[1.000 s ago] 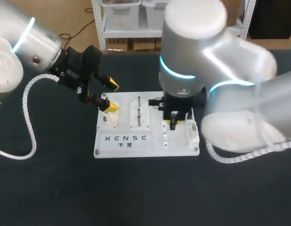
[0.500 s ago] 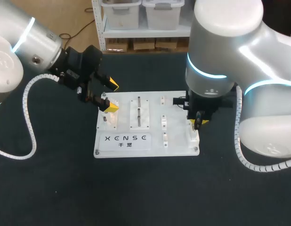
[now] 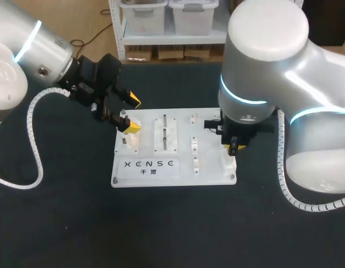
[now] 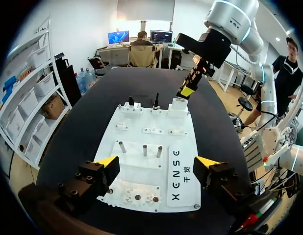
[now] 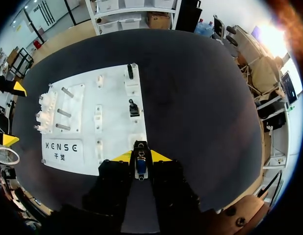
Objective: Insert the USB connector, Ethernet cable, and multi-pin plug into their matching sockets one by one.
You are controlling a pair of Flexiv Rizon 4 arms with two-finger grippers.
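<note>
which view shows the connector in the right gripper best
The right wrist view: the connector sits close up between the right gripper's yellow tips, both touching it. The head view shows only a dark sliver of it. In the left wrist view it is too small to make out.

soft, even overhead light filled all three views. the matte black table (image 3: 61, 223) soaked it up, while the glossy white plastic socket board (image 3: 209, 177) shone bright, with only faint shadows beneath its pegs. broad highlights lay on the silver-white right arm (image 3: 267, 67). the small metal connector (image 5: 140, 166) clamped in the right gripper (image 5: 140, 157) glinted palely, and a strong flare burned beyond the table there.
</note>
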